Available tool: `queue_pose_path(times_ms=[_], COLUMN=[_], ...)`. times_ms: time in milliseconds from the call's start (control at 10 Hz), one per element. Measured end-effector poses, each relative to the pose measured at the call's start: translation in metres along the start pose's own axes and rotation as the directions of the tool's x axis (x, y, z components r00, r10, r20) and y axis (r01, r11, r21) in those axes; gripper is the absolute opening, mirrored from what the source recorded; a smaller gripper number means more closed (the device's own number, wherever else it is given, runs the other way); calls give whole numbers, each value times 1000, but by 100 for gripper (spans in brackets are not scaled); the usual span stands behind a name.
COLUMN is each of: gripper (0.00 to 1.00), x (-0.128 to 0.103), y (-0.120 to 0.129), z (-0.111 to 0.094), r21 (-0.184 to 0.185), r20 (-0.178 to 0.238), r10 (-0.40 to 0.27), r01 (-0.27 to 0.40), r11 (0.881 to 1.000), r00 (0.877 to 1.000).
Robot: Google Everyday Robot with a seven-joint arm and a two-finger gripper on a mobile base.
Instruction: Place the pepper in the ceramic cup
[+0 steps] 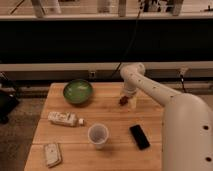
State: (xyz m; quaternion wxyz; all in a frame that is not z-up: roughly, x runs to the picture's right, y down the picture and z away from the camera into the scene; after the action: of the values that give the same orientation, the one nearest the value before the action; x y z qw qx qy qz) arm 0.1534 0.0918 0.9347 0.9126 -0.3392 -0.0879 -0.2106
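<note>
The pepper (122,100), small and dark red, lies on the wooden table (115,120) toward its back right. My gripper (128,102) hangs down from the white arm right at the pepper, its fingers open beside it; whether they touch it I cannot tell. The ceramic cup (98,135), plain white and upright, stands near the front middle of the table, well to the front left of the gripper.
A wide green bowl (77,91) sits at the back left. A white bottle (64,118) lies on its side at the left. A black phone (139,136) lies right of the cup, and a small pale packet (52,154) at the front left corner.
</note>
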Motion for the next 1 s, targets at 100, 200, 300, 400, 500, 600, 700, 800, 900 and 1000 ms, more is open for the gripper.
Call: queue_pose_path(times_ms=[100,200,300,400,500,600,700,800,900,1000], gripper=[80,80,80,80,80,80,78,70,58,49], x=[-1,-3,-3,-4,-4,-5,-6,-6,-7,-7], y=[0,0,0,0,0,0,0,0,0,1], z=[0,1,2,2,2,3,3,3,3,3], r21=[-1,-4,-5,-5,-7,-8,-10,-11,-11,-13], r20=[0,3,3,4,4,5,6,6,5,5], r10=[-2,-6,-8,-9,-12,-13,-16,-18,-20,-22], r01=[2,6,8,9,12,13,16,18,20,22], r11=[1000,1000,1000,1000,1000,1000,1000,1000,1000,1000], r00=[1000,1000,1000,1000,1000,1000,1000,1000,1000,1000])
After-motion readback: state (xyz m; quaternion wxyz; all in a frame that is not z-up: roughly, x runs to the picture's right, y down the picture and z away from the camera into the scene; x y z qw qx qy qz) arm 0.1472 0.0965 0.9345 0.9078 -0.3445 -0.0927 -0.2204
